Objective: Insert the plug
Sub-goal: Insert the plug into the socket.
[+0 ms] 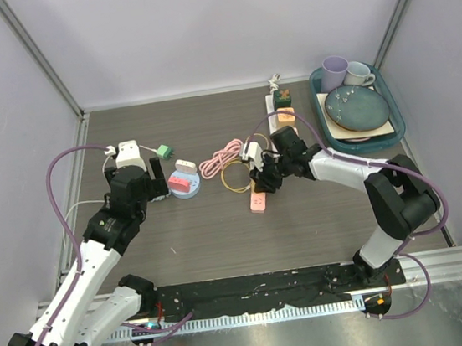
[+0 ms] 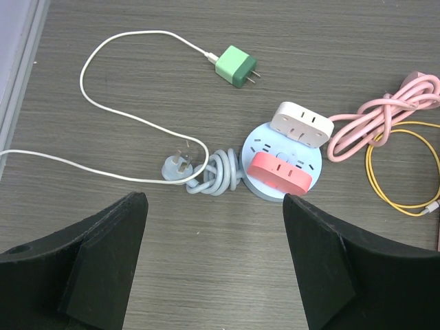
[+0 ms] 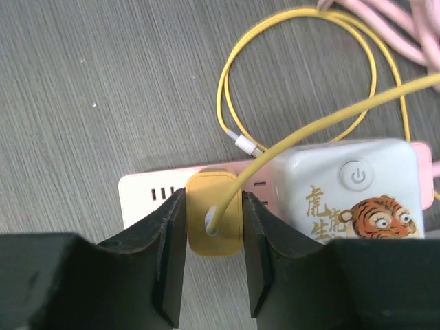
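Looking around the pink power strip (image 1: pixel 258 199) first: spotting a white tiger-print adapter (image 3: pixel 350 192) sitting on it just beside the yellow plug (image 3: pixel 227 237), with the plug's own yellow cable (image 3: pixel 357 110) arcing over that adapter and a pink cable bundle (image 1: pixel 220 156) lying just behind. Seeing the right claw (image 3: pixel 214 206) clamped on that plug from both sides, holding it over the strip's slots near one end; not able to tell whether the prongs are in. Finding the left claw (image 2: pixel 213 275) hanging wide apart, gripping nothing, above a round blue socket hub (image 2: pixel 256 189) carrying a red adapter (image 2: pixel 278 173) and a white adapter (image 2: pixel 301 124), with a grey plug (image 2: pixel 177 167) on a coiled cord and a green charger (image 2: pixel 236 67) nearby.

Sitting on a dark wood-grain bench (image 1: pixel 205 235) boxed in by pale walls (image 1: pixel 197 34), with a teal tray (image 1: pixel 398 114) holding a plate (image 1: pixel 356 107) and two mugs (image 1: pixel 335 70) in the far right corner and a second strip (image 1: pixel 271 100) beside it.

Getting the tiger print and the pinch only from the right wrist view; getting the tray and both arms only from the top view, barely making out the plug under the claw there
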`<act>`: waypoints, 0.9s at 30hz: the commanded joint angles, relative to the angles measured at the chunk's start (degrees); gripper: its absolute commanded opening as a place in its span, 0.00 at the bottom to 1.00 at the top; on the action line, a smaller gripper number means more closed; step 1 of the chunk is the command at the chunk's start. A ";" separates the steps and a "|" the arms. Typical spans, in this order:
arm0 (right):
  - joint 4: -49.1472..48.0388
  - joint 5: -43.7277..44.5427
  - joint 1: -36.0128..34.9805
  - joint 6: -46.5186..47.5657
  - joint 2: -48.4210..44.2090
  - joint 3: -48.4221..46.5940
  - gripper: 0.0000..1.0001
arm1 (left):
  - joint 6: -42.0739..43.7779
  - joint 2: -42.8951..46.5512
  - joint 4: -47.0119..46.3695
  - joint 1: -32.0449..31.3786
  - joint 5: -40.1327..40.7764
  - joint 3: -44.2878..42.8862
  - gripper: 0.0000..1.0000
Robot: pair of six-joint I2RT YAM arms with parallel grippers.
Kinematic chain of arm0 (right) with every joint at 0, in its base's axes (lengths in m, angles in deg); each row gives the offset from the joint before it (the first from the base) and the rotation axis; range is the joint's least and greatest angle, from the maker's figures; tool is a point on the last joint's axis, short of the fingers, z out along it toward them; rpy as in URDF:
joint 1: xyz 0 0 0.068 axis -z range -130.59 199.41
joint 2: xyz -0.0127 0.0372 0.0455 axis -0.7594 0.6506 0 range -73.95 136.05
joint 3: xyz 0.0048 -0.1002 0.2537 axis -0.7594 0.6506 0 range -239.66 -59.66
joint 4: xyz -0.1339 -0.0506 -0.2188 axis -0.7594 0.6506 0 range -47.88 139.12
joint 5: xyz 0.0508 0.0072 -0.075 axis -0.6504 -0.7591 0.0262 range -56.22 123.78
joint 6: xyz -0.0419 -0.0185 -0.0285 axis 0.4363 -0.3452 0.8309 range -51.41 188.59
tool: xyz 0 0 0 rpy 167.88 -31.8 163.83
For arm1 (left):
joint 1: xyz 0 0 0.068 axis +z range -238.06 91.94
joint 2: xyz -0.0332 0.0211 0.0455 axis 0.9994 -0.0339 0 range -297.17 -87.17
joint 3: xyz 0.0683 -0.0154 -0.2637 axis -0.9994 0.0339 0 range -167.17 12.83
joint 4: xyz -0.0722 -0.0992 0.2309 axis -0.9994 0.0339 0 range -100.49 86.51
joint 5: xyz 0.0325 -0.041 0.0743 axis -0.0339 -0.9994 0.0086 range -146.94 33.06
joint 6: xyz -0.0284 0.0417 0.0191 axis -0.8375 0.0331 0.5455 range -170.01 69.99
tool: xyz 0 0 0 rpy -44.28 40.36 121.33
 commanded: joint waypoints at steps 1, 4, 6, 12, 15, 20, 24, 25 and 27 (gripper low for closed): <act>18.11 12.40 0.76 0.67 2.47 2.10 0.47 | 1.17 0.77 -2.62 0.40 0.05 0.25 0.84; 19.16 11.17 0.50 -0.03 -0.17 -0.18 0.61 | 1.26 0.68 -2.53 0.32 0.22 0.34 0.84; 20.39 9.94 0.32 -0.30 -1.75 -1.76 0.67 | 1.26 0.68 -2.53 0.40 0.40 0.34 0.85; 24.79 10.37 -0.12 -1.96 -7.20 -4.41 0.78 | 1.35 0.42 -2.62 0.32 0.40 0.42 0.85; 24.53 10.64 -0.12 -4.24 -12.28 -3.88 0.85 | 1.35 0.15 -2.71 0.32 0.31 0.51 0.85; 22.25 16.60 -0.12 -14.06 -18.63 -4.58 0.90 | 0.82 -2.12 -2.88 0.32 0.66 0.07 0.88; 18.66 19.59 -0.12 -20.31 -23.90 -3.88 0.90 | -0.93 -7.83 -2.80 0.75 0.22 -3.00 0.89; 17.51 20.21 -0.12 -21.90 -26.17 -3.36 0.91 | -1.72 -9.50 -1.84 1.80 -0.04 -4.14 0.89; 13.49 22.41 -0.12 -25.76 -28.82 -1.16 0.91 | -4.09 -15.71 0.10 4.08 -2.23 -8.35 0.89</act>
